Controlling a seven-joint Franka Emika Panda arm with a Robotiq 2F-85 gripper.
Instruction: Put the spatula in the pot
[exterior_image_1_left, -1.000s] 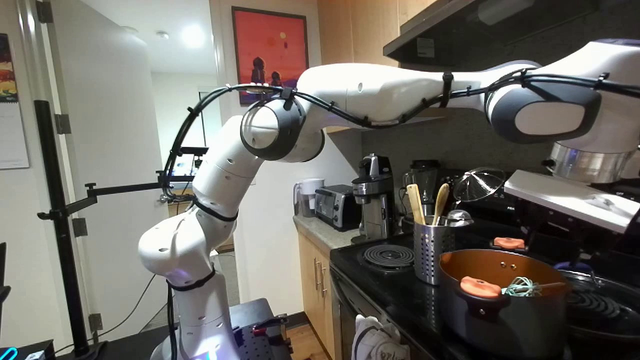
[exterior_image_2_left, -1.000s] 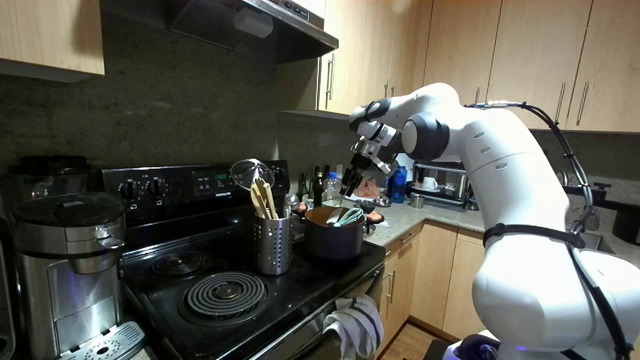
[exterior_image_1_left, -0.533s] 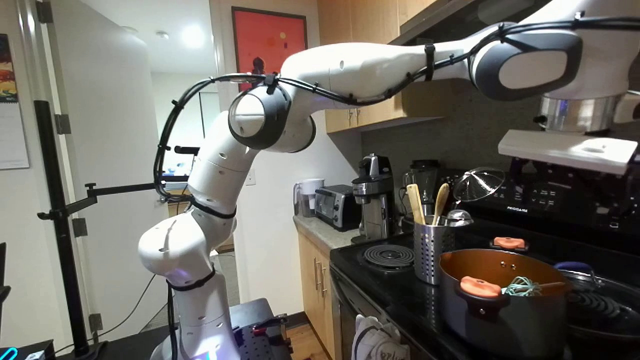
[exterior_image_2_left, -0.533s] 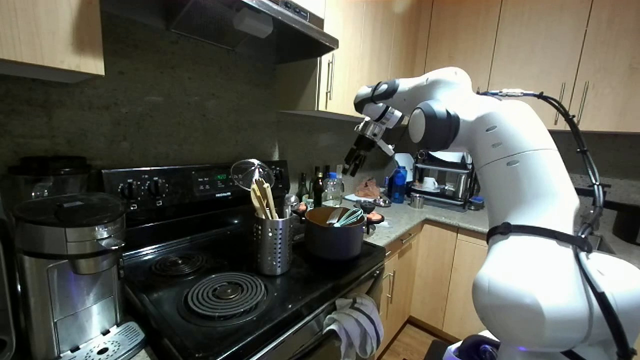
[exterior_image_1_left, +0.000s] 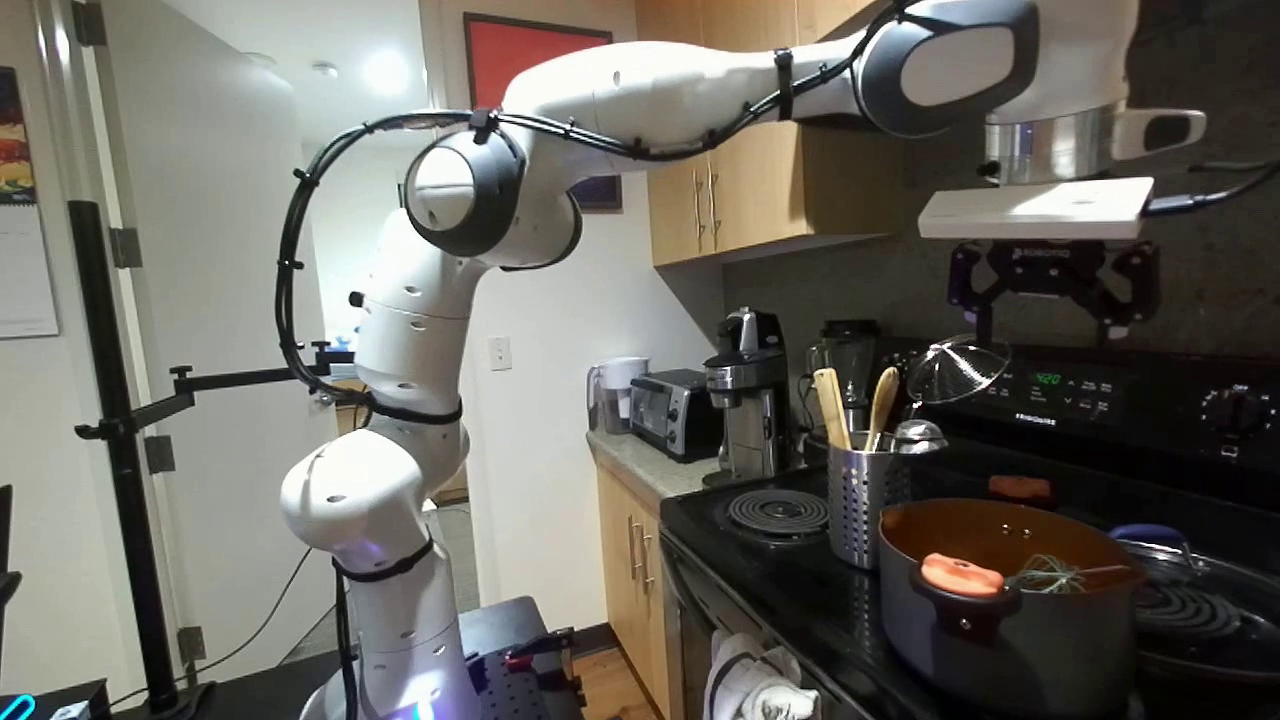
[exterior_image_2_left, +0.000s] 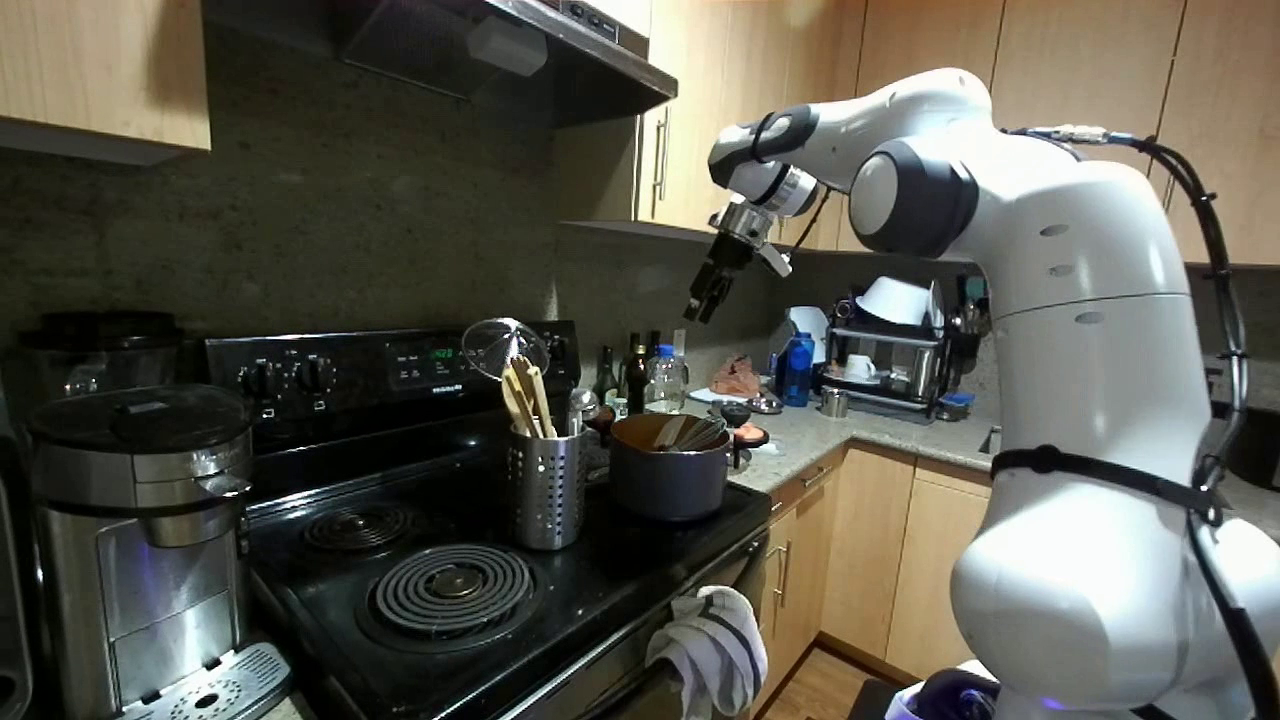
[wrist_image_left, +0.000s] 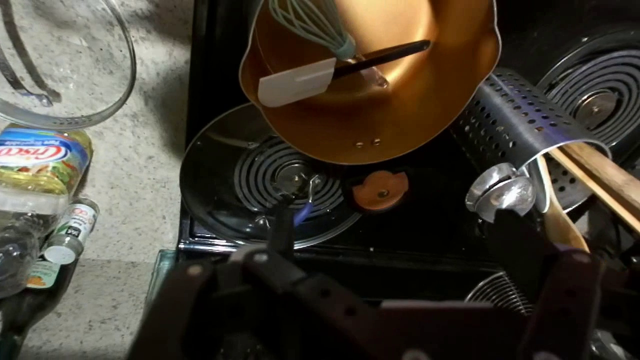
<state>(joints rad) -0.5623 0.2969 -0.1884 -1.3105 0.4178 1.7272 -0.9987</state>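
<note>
The wide pot stands on the stove, dark outside and copper inside. It shows in both exterior views and from above in the wrist view. The spatula, with a white blade and black handle, lies inside the pot, its blade near the rim. In an exterior view its pale blade shows at the pot's mouth. A teal whisk lies in the pot against the spatula. My gripper is open and empty, high above the stove; it also shows in both exterior views.
A perforated metal utensil holder with wooden tools, a ladle and a strainer stands beside the pot. A glass lid lies over a burner. Bottles stand on the counter. The range hood hangs above the stove.
The arm has risen and drawn back toward its base. The gripper has come up, level and into full view above the pot. The pot and whisk have not moved.
</note>
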